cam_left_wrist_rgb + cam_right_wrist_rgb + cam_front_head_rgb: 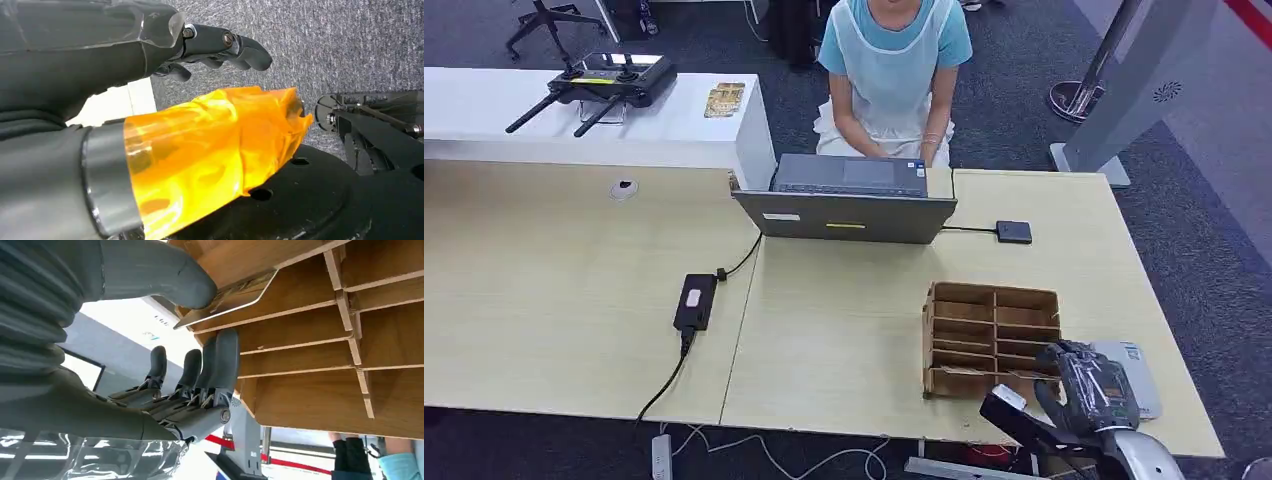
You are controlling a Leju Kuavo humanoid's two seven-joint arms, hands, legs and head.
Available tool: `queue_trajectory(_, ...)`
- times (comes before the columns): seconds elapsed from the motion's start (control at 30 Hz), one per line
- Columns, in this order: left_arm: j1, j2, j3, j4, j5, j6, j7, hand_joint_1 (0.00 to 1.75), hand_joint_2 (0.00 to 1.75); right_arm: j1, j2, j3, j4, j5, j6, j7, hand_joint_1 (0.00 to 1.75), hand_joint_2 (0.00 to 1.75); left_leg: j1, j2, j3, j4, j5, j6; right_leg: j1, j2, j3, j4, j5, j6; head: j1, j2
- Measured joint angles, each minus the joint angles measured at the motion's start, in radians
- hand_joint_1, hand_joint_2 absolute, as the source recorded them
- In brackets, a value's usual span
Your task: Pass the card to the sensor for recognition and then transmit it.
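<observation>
Card (225,302): thin, flat, rounded corners, lying in a compartment at the near edge of the wooden organizer (992,338), under the right thumb.
Right hand (185,385): thumb presses on the card, dark fingers extended straight beneath it; grip not complete.
Left hand (220,47): hanging over grey carpet, fingers slightly curled, holding nothing; thumb wrapped in orange film.
Organizer: brown fibreboard grid, on pale table (574,300).
Sensor (1132,378): grey slab beside the organizer.

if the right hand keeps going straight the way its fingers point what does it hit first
Probably the wooden organizer: the right hand's fingers point at its slots, thumb already at the card there. Depth is unclear.
</observation>
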Motion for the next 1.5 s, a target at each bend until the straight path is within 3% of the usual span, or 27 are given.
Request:
queue_trajectory(0.13, 0.0, 0.0, 0.0, 0.0, 0.001, 0.0, 0.0, 0.0, 0.0, 0.0, 0.0, 0.0, 0.0, 0.0, 0.001, -0.003, 1.38, 1.75, 0.0, 0.0, 0.0, 0.0, 0.0, 0.0, 0.0, 0.0, 0.0, 0.0, 0.0, 0.0, 0.0, 0.0)
queue_trajectory(0.4, 0.0, 0.0, 0.0, 0.0, 0.001, 0.002, 0.0, 0.0, 0.0, 0.0, 0.0, 0.0, 0.0, 0.0, 0.0, -0.006, 1.54, 1.75, 0.0, 0.0, 0.0, 0.0, 0.0, 0.0, 0.0, 0.0, 0.0, 0.0, 0.0, 0.0, 0.0, 0.0)
queue_trajectory(0.43, 0.0, 0.0, 0.0, 0.0, 0.001, 0.002, 0.0, 0.0, 0.0, 0.0, 0.0, 0.0, 0.0, 0.0, 0.0, -0.006, 1.62, 1.75, 0.0, 0.0, 0.0, 0.0, 0.0, 0.0, 0.0, 0.0, 0.0, 0.0, 0.0, 0.0, 0.0, 0.0)
queue_trajectory(0.83, 0.0, 0.0, 0.0, 0.0, 0.0, 0.002, 0.0, 0.0, 0.0, -0.001, 0.0, -0.001, 0.0, -0.004, -0.013, -0.01, 1.69, 1.75, 0.0, 0.0, 0.0, 0.0, 0.0, 0.0, 0.0, 0.0, 0.0, 0.0, 0.0, 0.0, 0.0, 0.0)
queue_trajectory(1.1, 0.0, 0.0, -0.002, 0.0, 0.0, 0.004, 0.0, 0.0, 0.0, 0.0, 0.005, -0.021, 0.0, -0.027, -0.069, -0.066, 1.75, 1.75, 0.0, 0.0, 0.0, 0.0, 0.0, 0.0, 0.0, 0.0, 0.0, 0.0, 0.0, 0.0, 0.0, 0.0)
queue_trajectory(1.33, 0.0, 0.0, -0.003, 0.0, 0.0, 0.006, 0.0, 0.0, 0.0, 0.0, 0.013, -0.03, -0.001, -0.03, -0.076, -0.074, 1.75, 1.75, 0.0, 0.0, 0.0, 0.0, 0.0, 0.0, 0.0, 0.0, 0.0, 0.0, 0.0, 0.0, 0.0, 0.0)
queue_trajectory(1.5, 0.0, 0.0, -0.011, 0.0, 0.001, 0.008, -0.002, 0.0, 0.0, 0.001, 0.014, -0.047, -0.008, -0.047, -0.122, -0.14, 1.75, 1.75, 0.0, 0.0, 0.0, 0.0, 0.0, 0.0, 0.0, 0.0, 0.0, 0.0, 0.0, 0.0, 0.0, 0.0)
